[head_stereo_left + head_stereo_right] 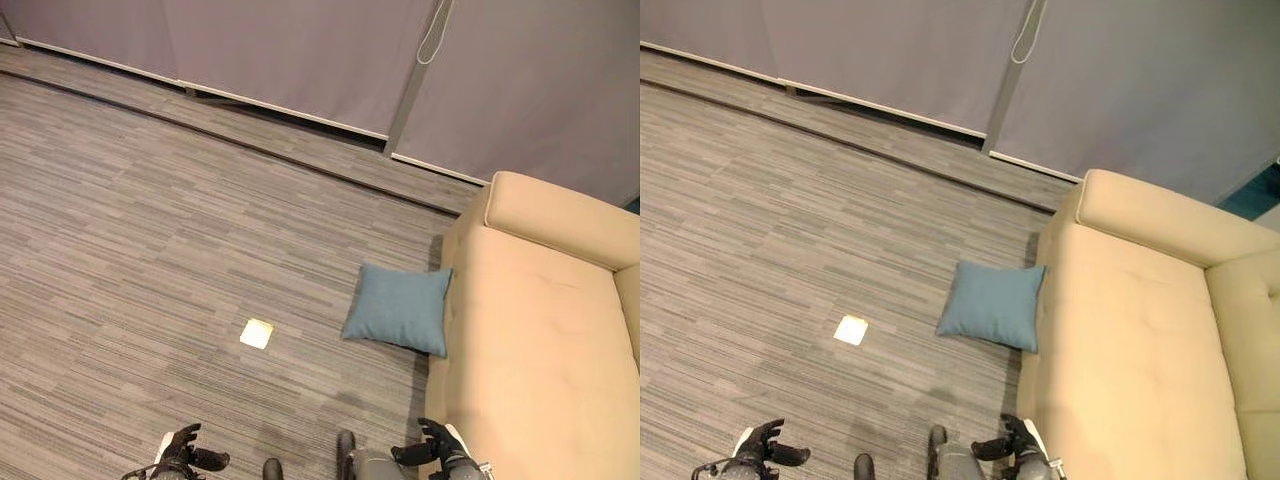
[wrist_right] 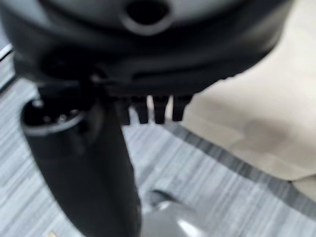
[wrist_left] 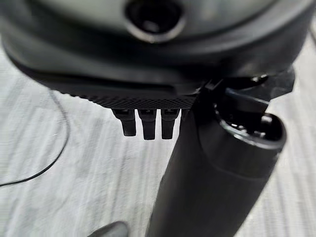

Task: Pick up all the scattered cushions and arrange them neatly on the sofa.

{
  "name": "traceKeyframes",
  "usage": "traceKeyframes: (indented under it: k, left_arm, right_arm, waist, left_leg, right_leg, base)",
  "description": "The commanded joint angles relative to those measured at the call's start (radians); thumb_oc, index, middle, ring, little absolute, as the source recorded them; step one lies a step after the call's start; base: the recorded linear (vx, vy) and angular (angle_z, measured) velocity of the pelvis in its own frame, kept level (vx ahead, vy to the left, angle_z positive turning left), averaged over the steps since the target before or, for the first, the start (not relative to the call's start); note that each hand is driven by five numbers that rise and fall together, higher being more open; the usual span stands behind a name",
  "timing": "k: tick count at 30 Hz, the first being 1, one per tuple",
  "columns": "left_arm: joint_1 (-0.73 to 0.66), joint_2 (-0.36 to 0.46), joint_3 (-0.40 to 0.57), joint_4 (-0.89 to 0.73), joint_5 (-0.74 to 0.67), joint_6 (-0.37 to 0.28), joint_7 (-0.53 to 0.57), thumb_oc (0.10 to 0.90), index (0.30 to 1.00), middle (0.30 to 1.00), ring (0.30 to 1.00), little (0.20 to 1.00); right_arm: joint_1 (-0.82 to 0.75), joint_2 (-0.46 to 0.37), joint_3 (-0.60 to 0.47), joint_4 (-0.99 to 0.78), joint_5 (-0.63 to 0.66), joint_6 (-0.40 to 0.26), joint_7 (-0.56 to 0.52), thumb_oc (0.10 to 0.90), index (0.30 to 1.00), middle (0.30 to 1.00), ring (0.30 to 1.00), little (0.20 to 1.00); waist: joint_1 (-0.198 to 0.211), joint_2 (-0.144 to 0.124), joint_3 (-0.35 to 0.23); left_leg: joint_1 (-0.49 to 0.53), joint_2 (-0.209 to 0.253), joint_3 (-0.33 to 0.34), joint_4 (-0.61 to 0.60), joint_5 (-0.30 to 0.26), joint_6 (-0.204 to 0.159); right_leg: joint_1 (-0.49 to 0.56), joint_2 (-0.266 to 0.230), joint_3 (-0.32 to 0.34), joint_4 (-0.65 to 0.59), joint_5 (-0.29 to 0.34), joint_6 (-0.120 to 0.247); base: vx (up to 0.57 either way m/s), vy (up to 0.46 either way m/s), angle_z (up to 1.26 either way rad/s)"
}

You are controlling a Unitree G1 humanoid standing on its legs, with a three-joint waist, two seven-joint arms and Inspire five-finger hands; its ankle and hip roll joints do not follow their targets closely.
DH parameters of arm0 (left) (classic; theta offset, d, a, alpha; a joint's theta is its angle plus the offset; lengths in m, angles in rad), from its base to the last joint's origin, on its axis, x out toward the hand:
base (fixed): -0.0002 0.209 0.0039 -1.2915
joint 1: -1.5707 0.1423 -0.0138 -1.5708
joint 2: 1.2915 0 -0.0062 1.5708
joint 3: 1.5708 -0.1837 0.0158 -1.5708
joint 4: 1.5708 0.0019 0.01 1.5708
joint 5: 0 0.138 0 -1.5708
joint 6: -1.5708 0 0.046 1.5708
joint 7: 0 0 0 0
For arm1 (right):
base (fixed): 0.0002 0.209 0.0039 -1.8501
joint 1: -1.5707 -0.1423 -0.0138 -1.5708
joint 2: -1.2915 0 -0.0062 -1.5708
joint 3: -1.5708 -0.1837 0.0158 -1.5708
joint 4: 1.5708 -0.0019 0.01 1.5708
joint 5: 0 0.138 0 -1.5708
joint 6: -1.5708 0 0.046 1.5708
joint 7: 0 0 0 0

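Observation:
A blue cushion (image 1: 399, 309) lies on the grey carpet, leaning against the front edge of the beige sofa (image 1: 545, 320). The sofa seat is bare. My left hand (image 1: 184, 450) hangs low near my body, well short of the cushion, with its fingers relaxed and holding nothing. My right hand (image 1: 438, 447) hangs beside the sofa's front edge, fingers (image 2: 159, 109) straight and empty. The left hand's fingers (image 3: 148, 123) point down at the carpet.
A small pale yellow square (image 1: 257, 333) lies on the carpet to the left of the cushion. Grey partition panels (image 1: 300, 60) close off the far side. Open carpet stretches to the left.

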Motion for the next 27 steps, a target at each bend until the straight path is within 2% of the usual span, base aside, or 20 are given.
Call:
traceKeyframes:
  k: [1,2,4,5,7,9,10,11,13,15,16,17,18,19,20,22,24,25,26,27]
  left_arm:
    - [0.007,0.024,0.010,-0.037,0.019,-0.023,-0.005,0.800,0.900,0.900,0.900,0.900]
    - [0.010,0.021,0.001,-0.033,0.031,-0.018,-0.004,0.800,0.900,0.900,0.900,0.900]
    - [0.020,0.011,0.003,-0.037,0.026,-0.017,-0.007,0.800,0.900,0.900,0.900,0.900]
    - [0.024,0.006,-0.001,-0.052,0.017,-0.015,-0.005,0.800,0.900,0.900,0.900,0.900]
    - [0.022,0.001,0.000,-0.054,0.011,-0.013,0.000,0.800,0.900,0.900,0.900,0.900]
    - [0.024,-0.002,-0.002,-0.060,0.006,-0.010,-0.003,0.800,0.900,0.900,0.900,0.900]
    - [0.024,0.005,-0.003,-0.059,0.010,-0.008,-0.006,0.800,0.900,0.900,0.900,0.900]
    - [0.025,0.008,-0.003,-0.057,0.015,-0.007,-0.006,0.800,0.900,0.900,0.900,0.900]
    - [0.028,0.009,-0.005,-0.051,0.006,-0.010,-0.007,0.800,0.900,0.900,0.900,0.900]
    - [0.044,0.012,0.003,-0.036,0.020,-0.002,-0.011,0.800,0.900,0.900,0.900,0.900]
    - [0.043,0.019,0.005,-0.038,0.023,-0.001,-0.010,0.800,0.900,0.900,0.900,0.900]
    - [0.040,0.023,0.002,-0.039,0.025,-0.001,-0.009,0.800,0.900,0.900,0.900,0.900]
    - [0.032,0.031,0.003,-0.047,0.022,0.001,-0.008,0.800,0.900,0.900,0.900,0.900]
    - [0.019,0.041,0.004,-0.060,0.013,0.002,-0.005,0.800,0.900,0.900,0.900,0.900]
    - [0.016,0.050,0.006,-0.065,0.009,-0.001,-0.003,0.800,0.900,0.900,0.900,0.900]
    - [0.016,0.053,0.006,-0.068,0.011,-0.004,0.000,0.800,0.900,0.900,0.900,0.900]
    - [0.006,0.050,-0.001,-0.060,0.014,-0.008,-0.008,0.800,0.900,0.900,0.900,0.900]
    - [0.006,0.049,-0.001,-0.059,0.017,-0.008,-0.009,0.800,0.900,0.900,0.900,0.900]
    - [-0.001,0.048,-0.012,-0.058,0.022,-0.010,-0.009,0.800,0.900,0.900,0.900,0.900]
    - [0.007,0.044,-0.018,-0.057,0.041,-0.013,-0.016,0.800,0.900,0.900,0.900,0.900]
  right_arm:
    - [-0.010,-0.063,-0.003,0.013,-0.015,-0.004,-0.013,0.800,0.900,0.900,0.900,0.900]
    - [-0.004,-0.065,-0.001,0.011,-0.018,-0.004,-0.013,0.800,0.900,0.900,0.900,0.900]
    - [0.008,-0.075,-0.001,0.004,-0.024,-0.004,-0.009,0.800,0.900,0.900,0.900,0.900]
    - [0.006,-0.087,0.000,0.002,-0.020,-0.002,-0.016,0.800,0.900,0.900,0.900,0.900]
    - [0.001,-0.091,-0.003,0.010,-0.012,0.000,-0.018,0.800,0.900,0.900,0.900,0.900]
    - [-0.001,-0.094,-0.008,0.017,-0.003,0.003,-0.018,0.800,0.900,0.900,0.900,0.900]
    - [0.001,-0.095,-0.014,0.030,-0.001,0.008,-0.022,0.800,0.900,0.900,0.900,0.900]
    - [0.003,-0.094,-0.016,0.034,-0.003,0.010,-0.025,0.800,0.900,0.900,0.900,0.900]
    - [0.009,-0.090,-0.018,0.042,-0.004,0.010,-0.030,0.800,0.900,0.900,0.900,0.900]
    - [0.023,-0.070,-0.025,0.052,-0.013,0.011,-0.026,0.800,0.900,0.900,0.900,0.900]
    - [0.012,-0.058,-0.023,0.046,-0.015,0.012,-0.021,0.800,0.900,0.900,0.900,0.900]
    - [0.009,-0.054,-0.023,0.042,-0.015,0.012,-0.020,0.800,0.900,0.900,0.900,0.900]
    - [-0.002,-0.051,-0.022,0.036,-0.015,0.013,-0.017,0.800,0.900,0.900,0.900,0.900]
    - [-0.015,-0.045,-0.016,0.024,-0.015,0.013,-0.014,0.800,0.900,0.900,0.900,0.900]
    - [-0.017,-0.044,-0.013,0.012,-0.015,0.010,-0.013,0.800,0.900,0.900,0.900,0.900]
    - [-0.013,-0.044,-0.009,0.009,-0.027,0.010,-0.014,0.800,0.900,0.900,0.900,0.900]
    - [-0.013,-0.057,-0.016,0.019,-0.021,0.008,-0.017,0.800,0.900,0.900,0.900,0.900]
    - [-0.011,-0.059,-0.019,0.018,-0.024,0.010,-0.016,0.800,0.900,0.900,0.900,0.900]
    - [-0.009,-0.062,-0.021,0.017,-0.021,0.006,-0.021,0.800,0.900,0.900,0.900,0.900]
    - [0.012,-0.065,-0.032,0.018,-0.016,0.005,-0.019,0.800,0.900,0.900,0.900,0.900]
  waist:
    - [-0.020,-0.017,0.002]
    - [-0.026,-0.019,-0.006]
    - [-0.034,-0.021,-0.008]
    - [-0.025,-0.035,0.011]
    - [-0.019,-0.040,0.015]
    - [-0.008,-0.045,0.009]
    - [0.001,-0.051,-0.001]
    - [0.008,-0.048,-0.002]
    - [0.031,-0.028,0.002]
    - [0.032,-0.038,-0.026]
    - [0.034,-0.043,-0.033]
    - [0.036,-0.046,-0.031]
    - [0.031,-0.047,-0.021]
    - [0.020,-0.041,-0.015]
    - [0.013,-0.030,-0.008]
    - [0.005,-0.022,-0.013]
    - [-0.015,-0.019,-0.024]
    - [-0.019,-0.017,-0.020]
    - [-0.026,-0.023,-0.022]
    - [-0.036,-0.032,-0.035]
  left_leg:
    - [-0.018,-0.035,-0.105,0.122,-0.130,-0.046]
    - [-0.018,-0.031,-0.105,0.152,-0.146,-0.059]
    - [-0.063,-0.007,-0.066,0.306,-0.130,-0.105]
    - [-0.161,0.030,-0.035,0.498,-0.057,-0.133]
    - [-0.207,0.059,0.008,0.581,-0.040,-0.129]
    - [-0.249,0.070,0.040,0.572,-0.054,-0.111]
    - [-0.296,0.071,0.054,0.454,-0.065,-0.100]
    - [-0.306,0.071,0.045,0.399,-0.042,-0.102]
    - [-0.336,0.077,-0.043,0.230,0.074,-0.132]
    - [-0.292,0.063,-0.044,0.211,0.050,-0.113]
    - [-0.271,0.046,-0.027,0.226,0.007,-0.084]
    - [-0.262,0.036,-0.021,0.234,-0.012,-0.069]
    - [-0.240,0.022,-0.017,0.239,-0.036,-0.046]
    - [-0.226,0.019,-0.014,0.236,-0.046,-0.028]
    - [-0.207,0.024,-0.010,0.231,-0.055,-0.019]
    - [-0.160,0.018,0.001,0.220,-0.082,-0.017]
    - [-0.102,-0.003,-0.002,0.193,-0.105,-0.025]
    - [-0.091,0.000,0.005,0.193,-0.106,-0.027]
    - [-0.092,-0.006,0.002,0.197,-0.108,-0.035]
    - [-0.086,-0.004,0.007,0.227,-0.108,-0.065]
  right_leg:
    - [0.123,0.000,-0.011,-0.072,0.051,0.019]
    - [0.138,0.009,0.001,-0.068,0.046,0.011]
    - [0.178,-0.002,-0.021,-0.084,0.039,-0.005]
    - [0.224,-0.009,-0.025,-0.096,0.029,-0.031]
    - [0.257,-0.007,-0.036,-0.108,0.013,-0.049]
    - [0.286,-0.009,-0.041,-0.120,-0.003,-0.053]
    - [0.320,-0.004,-0.037,-0.144,-0.025,-0.044]
    - [0.335,0.001,-0.031,-0.152,-0.032,-0.041]
    - [0.388,0.034,0.009,-0.159,-0.065,-0.038]
    - [0.407,0.018,0.043,-0.111,-0.091,-0.027]
    - [0.390,-0.002,0.061,-0.029,-0.095,-0.006]
    - [0.376,-0.013,0.071,0.016,-0.079,0.008]
    - [0.331,-0.025,0.087,0.121,-0.028,0.030]
    - [0.270,-0.028,0.095,0.221,0.029,0.040]
    - [0.236,-0.035,0.080,0.285,0.049,0.043]
    - [0.215,-0.058,0.016,0.249,0.030,0.028]
    - [0.178,-0.013,-0.055,0.116,-0.021,0.020]
    - [0.165,-0.021,-0.081,0.126,-0.007,0.023]
    - [0.186,-0.016,-0.077,0.081,-0.023,0.019]
    - [0.249,0.001,-0.065,0.007,-0.041,-0.001]
  base:
    - [0.23,-0.119,0.62]
    - [0.24,-0.158,0.79]
    - [0.18,-0.172,0.85]
    - [0.12,-0.174,0.63]
    - [0.16,-0.142,0.26]
    - [0.24,-0.060,-0.31]
    - [0.28,0.019,0.02]
    - [0.46,0.084,0.00]
    - [0.50,0.193,-0.54]
    - [0.68,0.379,-1.54]
    - [0.55,0.421,-1.06]
    - [0.40,0.376,-1.36]
    - [0.26,0.285,-0.95]
    - [0.29,0.311,-0.34]
    - [0.31,0.287,0.40]
    - [0.34,0.196,0.13]
    - [0.35,0.100,-0.21]
    - [0.22,0.013,0.05]
    - [0.18,-0.031,0.16]
    - [0.15,-0.037,0.39]
